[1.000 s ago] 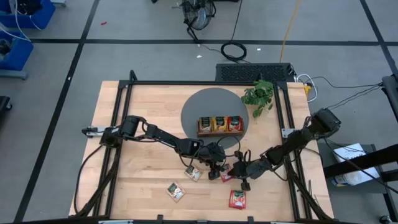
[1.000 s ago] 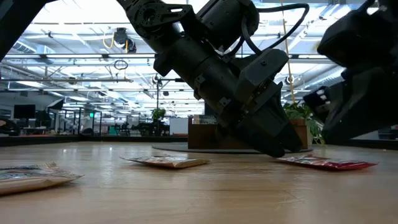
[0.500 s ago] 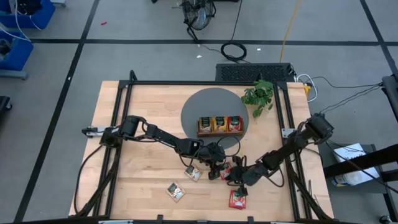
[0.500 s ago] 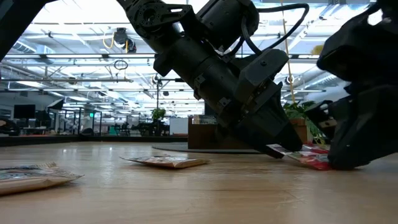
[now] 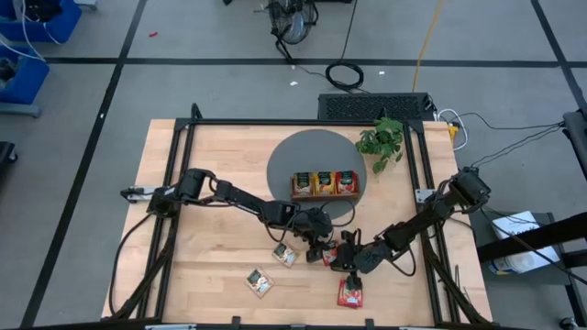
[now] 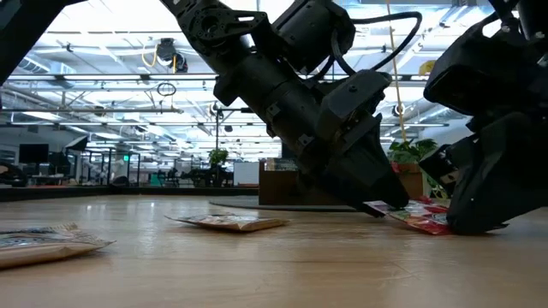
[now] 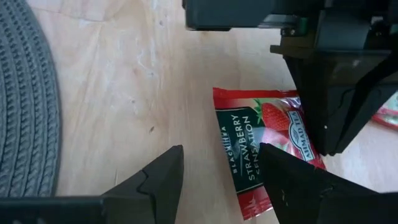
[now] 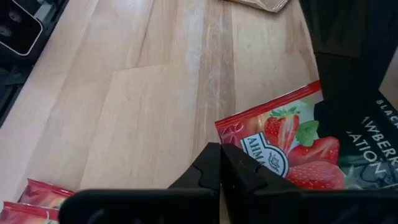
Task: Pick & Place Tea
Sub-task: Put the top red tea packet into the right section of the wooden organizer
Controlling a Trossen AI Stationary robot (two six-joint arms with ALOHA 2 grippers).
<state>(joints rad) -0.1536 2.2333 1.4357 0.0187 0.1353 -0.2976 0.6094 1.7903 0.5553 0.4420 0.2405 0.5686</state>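
Observation:
A red strawberry tea sachet (image 7: 249, 143) lies tilted on the wooden table just in front of the grey round mat (image 5: 303, 156). My left gripper (image 7: 221, 168) stands open and slants down over it. One finger is beside the sachet and the other finger (image 7: 292, 180) is over its printed face. My right gripper (image 8: 221, 155) is shut and comes from the opposite side, with its tips at the sachet's edge. In the high view the two grippers (image 5: 321, 249) (image 5: 345, 259) meet at the sachet (image 5: 331, 254). The brown tray (image 5: 326, 194) on the mat holds sachets. My left gripper has one finger (image 6: 377, 208) over the sachet's end nearest it; whether it touches, I cannot tell. My right gripper's shut fingertips (image 8: 217, 163) meet the sachet's edge (image 8: 233, 138), slanting down from the table's right. The sachet lies on the table.
Two beige sachets (image 5: 284, 255) (image 5: 259, 281) lie toward the near left. Another red one (image 5: 350, 293) lies near the front edge. A leafy plant (image 5: 383, 137) stands at the far right of the mat.
My right gripper has come down and moved toward the table's left, rolling a little, until its shut tips reached the red sachet. The sachet has shifted slightly toward my left gripper.

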